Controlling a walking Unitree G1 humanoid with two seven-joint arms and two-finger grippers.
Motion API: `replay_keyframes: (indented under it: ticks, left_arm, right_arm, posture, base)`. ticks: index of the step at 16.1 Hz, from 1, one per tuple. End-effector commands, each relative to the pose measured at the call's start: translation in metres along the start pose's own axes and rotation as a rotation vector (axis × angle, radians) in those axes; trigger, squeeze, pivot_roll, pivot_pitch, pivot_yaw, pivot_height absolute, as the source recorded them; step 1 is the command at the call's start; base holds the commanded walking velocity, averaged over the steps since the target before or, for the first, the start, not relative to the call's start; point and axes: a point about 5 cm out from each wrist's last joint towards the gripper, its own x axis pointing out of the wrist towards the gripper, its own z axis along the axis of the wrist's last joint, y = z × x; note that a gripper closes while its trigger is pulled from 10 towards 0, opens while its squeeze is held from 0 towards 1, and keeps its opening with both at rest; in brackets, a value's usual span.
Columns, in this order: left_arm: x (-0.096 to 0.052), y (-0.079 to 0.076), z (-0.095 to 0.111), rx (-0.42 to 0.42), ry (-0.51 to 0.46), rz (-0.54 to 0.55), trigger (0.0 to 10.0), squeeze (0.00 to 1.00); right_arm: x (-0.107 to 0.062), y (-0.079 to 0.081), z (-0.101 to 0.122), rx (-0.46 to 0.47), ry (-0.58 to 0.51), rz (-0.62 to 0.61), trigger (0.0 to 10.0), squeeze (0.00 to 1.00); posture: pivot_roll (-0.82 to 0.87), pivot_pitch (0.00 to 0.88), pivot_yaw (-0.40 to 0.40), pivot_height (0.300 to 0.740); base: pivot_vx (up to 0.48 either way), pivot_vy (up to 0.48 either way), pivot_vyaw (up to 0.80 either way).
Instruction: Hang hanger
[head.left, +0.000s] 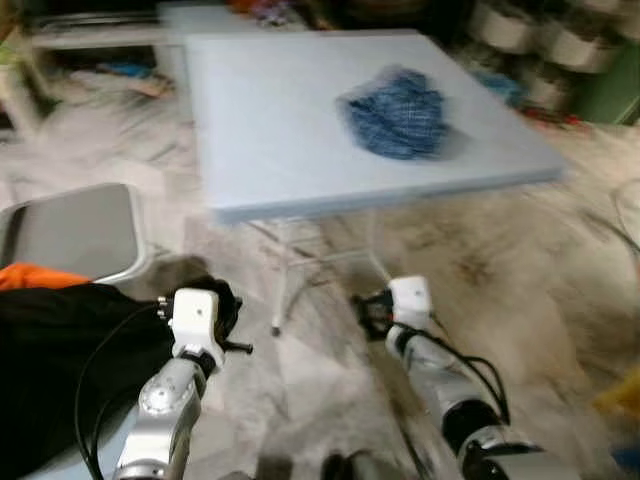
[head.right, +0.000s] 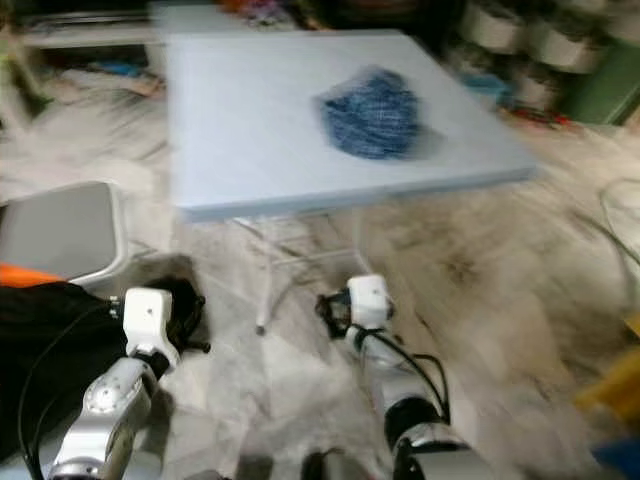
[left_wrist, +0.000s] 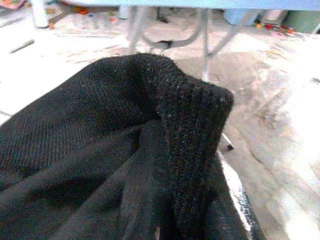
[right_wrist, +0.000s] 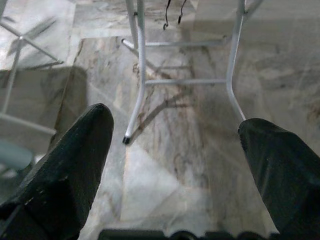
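My left gripper is low at the left, wrapped in a black knit garment that spreads out to my left. In the left wrist view this black fabric bunches up over the fingers and hides them. My right gripper hangs open above the marble floor, its two black fingers wide apart with nothing between them. A crumpled blue checked cloth lies on the light blue folding table ahead. The head views are blurred.
The table's white metal legs stand just ahead of my right gripper. A grey folding chair seat sits at the left, with something orange beside the garment. Pots and clutter line the far right.
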Motion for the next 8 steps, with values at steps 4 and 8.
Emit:
replay_keyframes:
  ticks: [4, 8]
  left_arm:
    - [0.004, -0.005, 0.004, 0.009, -0.009, -0.017, 10.0, 0.0]
    - [0.005, -0.002, 0.002, 0.0, -0.013, 0.016, 10.0, 0.0]
  right_arm:
    - [0.002, -0.004, 0.006, -0.015, -0.002, -0.008, 10.0, 0.0]
    - [0.005, 0.006, 0.011, -0.079, -0.016, 0.045, 10.0, 0.0]
  posture:
    - [0.06, 0.115, -0.018, 0.74]
    - [0.06, 0.102, -0.039, 0.74]
  base:
    - [0.0, -0.334, -0.8]
    - [0.0, 0.0, -0.26]
